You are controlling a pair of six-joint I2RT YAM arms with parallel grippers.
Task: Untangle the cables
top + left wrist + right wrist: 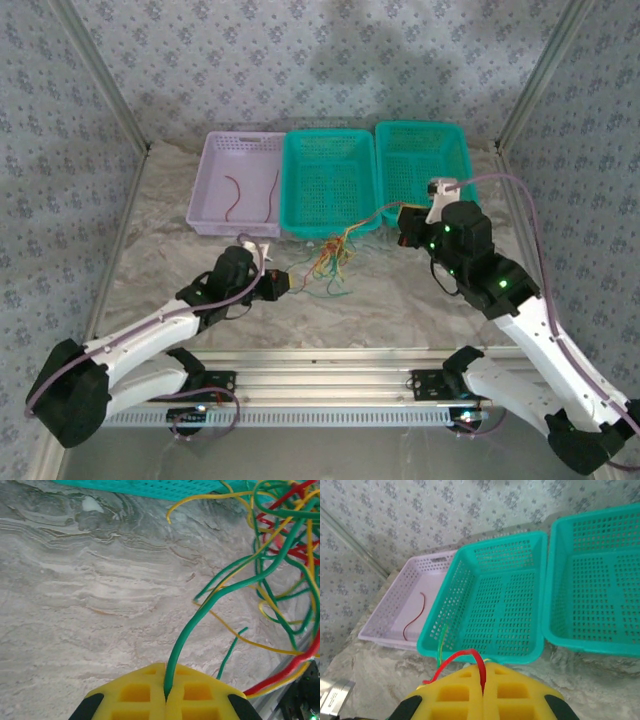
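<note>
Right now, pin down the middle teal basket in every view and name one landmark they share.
Top external: middle teal basket at centre back, right of the lilac basket.
Left wrist: a teal strip of its wall along the top edge.
Right wrist: centre of the picture, seen from above.
Shared landmark: the cables, just in front of its near wall.
</note>
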